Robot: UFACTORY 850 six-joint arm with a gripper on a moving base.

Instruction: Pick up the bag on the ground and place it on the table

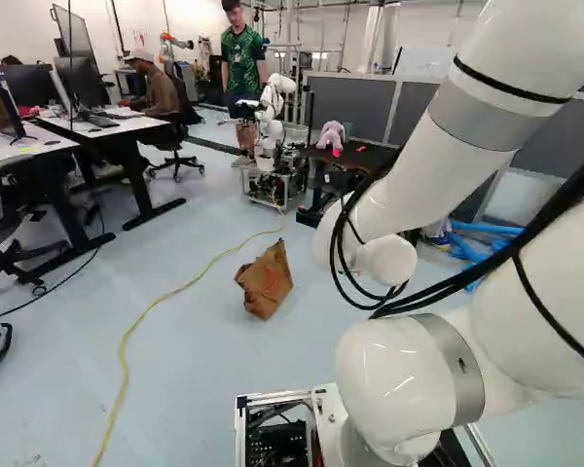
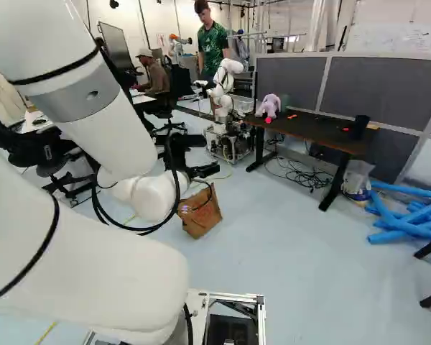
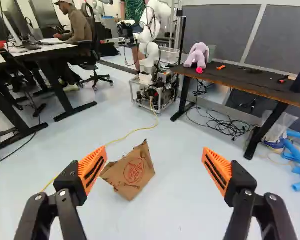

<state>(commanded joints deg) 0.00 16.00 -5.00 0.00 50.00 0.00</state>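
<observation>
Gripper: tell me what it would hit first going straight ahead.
Probably the paper bag, off-centre between the open fingers of the gripper; depth is unclear, so it might pass over and meet the floor beyond.

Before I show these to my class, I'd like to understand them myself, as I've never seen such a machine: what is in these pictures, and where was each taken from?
The machine is a white robot arm on a movable base. Two pictures come from cameras on that base, behind the arm to its left and right. The third comes from the arm's wrist, looking along its two-fingered hand. The hand is open and holds nothing. A brown paper bag lies ahead on the floor; it is the same bag in all three. Beyond it, a dark table carries a soft toy and some small items. Another robot stands farther off.
</observation>
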